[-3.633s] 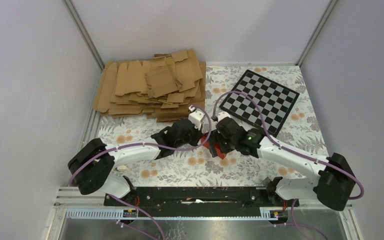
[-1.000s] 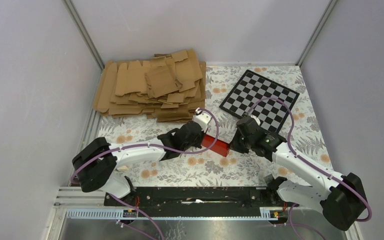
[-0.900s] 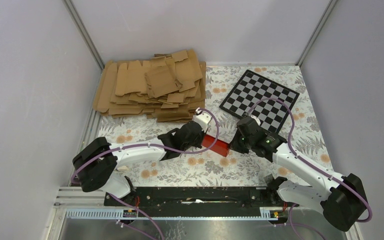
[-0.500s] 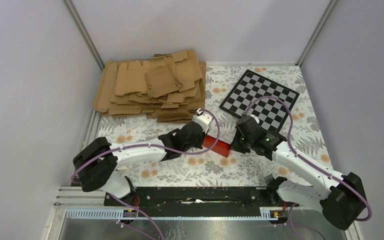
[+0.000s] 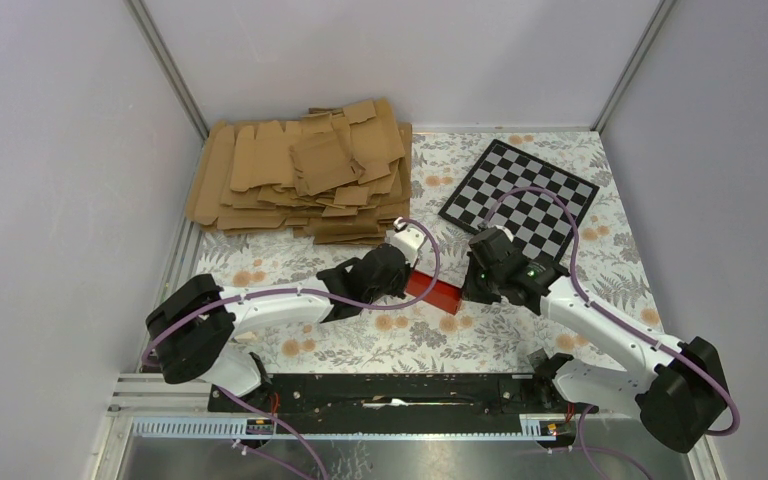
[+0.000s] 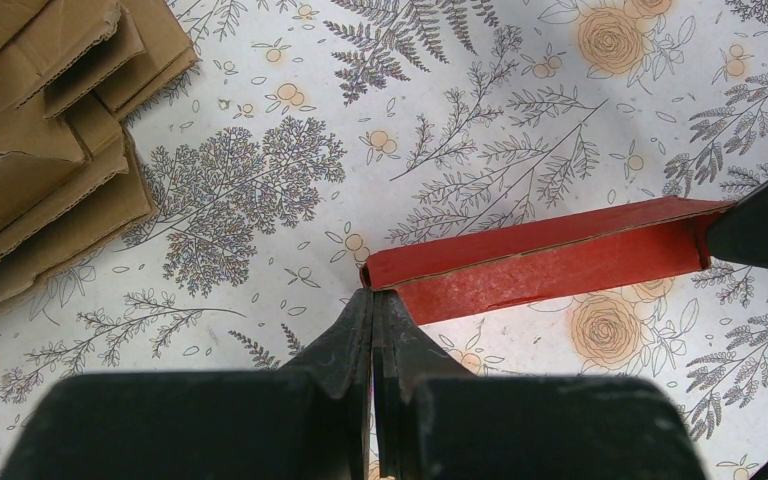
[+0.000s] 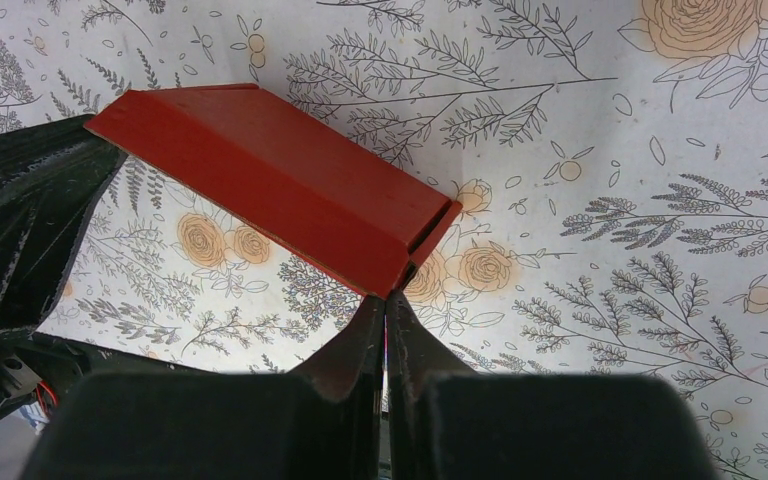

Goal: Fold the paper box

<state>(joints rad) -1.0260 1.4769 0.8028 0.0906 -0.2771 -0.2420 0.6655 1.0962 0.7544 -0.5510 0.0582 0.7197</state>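
Note:
The paper box (image 5: pixel 432 288) is a bright red, partly folded long card piece hanging between my two grippers, just above the floral tabletop. My left gripper (image 5: pixel 407 277) is shut on its left end, with the fingertips pinching the lower corner (image 6: pixel 372 295). My right gripper (image 5: pixel 463 290) is shut on the opposite end, and a sliver of red card shows between its fingers (image 7: pixel 387 298). In the left wrist view the paper box (image 6: pixel 550 262) stretches off to the right. In the right wrist view the paper box (image 7: pixel 280 190) shows a flat top panel and a folded side.
A heap of brown cardboard blanks (image 5: pixel 305 170) lies at the back left, with its edge in the left wrist view (image 6: pixel 50 150). A black-and-white checkered board (image 5: pixel 518 200) lies at the back right. The floral cloth (image 5: pixel 410 340) covers the table.
Over the last few seconds the grippers have drawn apart, with the red box stretched between them. In the last second the right wrist has edged slightly left and the box has stayed at about the same height.

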